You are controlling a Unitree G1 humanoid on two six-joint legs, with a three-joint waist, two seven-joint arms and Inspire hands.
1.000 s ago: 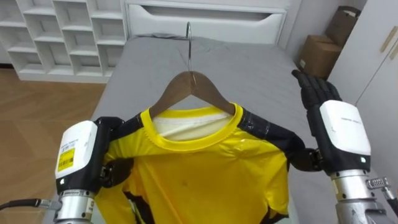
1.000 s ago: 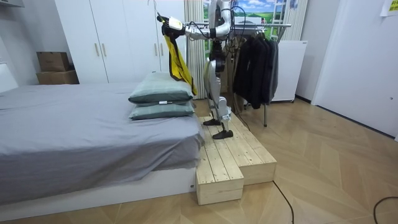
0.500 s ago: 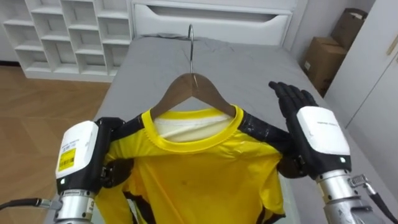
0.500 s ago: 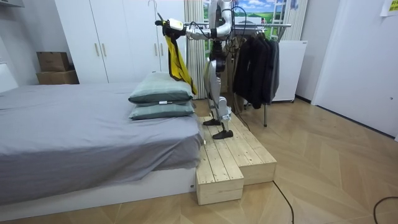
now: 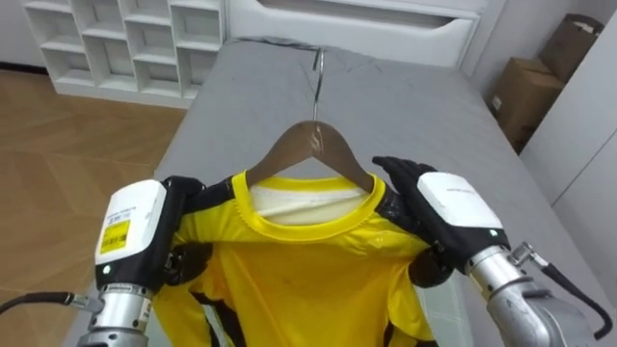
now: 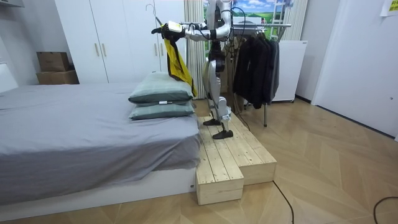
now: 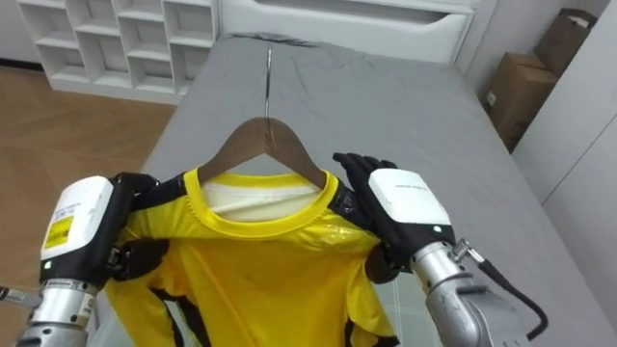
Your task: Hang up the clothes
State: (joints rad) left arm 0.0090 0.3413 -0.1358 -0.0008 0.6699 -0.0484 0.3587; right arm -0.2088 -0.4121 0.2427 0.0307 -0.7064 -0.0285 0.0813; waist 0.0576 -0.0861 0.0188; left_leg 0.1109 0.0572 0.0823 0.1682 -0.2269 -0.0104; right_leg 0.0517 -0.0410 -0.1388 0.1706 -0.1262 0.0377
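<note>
We see the robot standing on a wooden platform (image 6: 230,155) at the end of the bed (image 5: 415,106), just in front of a clothes rack (image 6: 255,56) hung with dark garments. It holds a yellow shirt (image 5: 299,280) with black shoulders up at chest height over the grey bed. The shirt sits on a wooden hanger (image 5: 313,145), whose metal hook points straight up.

The left hand (image 5: 145,231) grips the shirt's left shoulder, with dark fingers curled over the top and the thumb pressed in from below. The right hand (image 5: 453,207) lies on the right shoulder with its fingers stretched almost straight towards the collar, not closed round anything.

Two pillows (image 6: 161,99) lie on the bed below the shirt. We see white shelves (image 5: 125,48) and a cardboard box (image 5: 525,92) beyond the bed.
</note>
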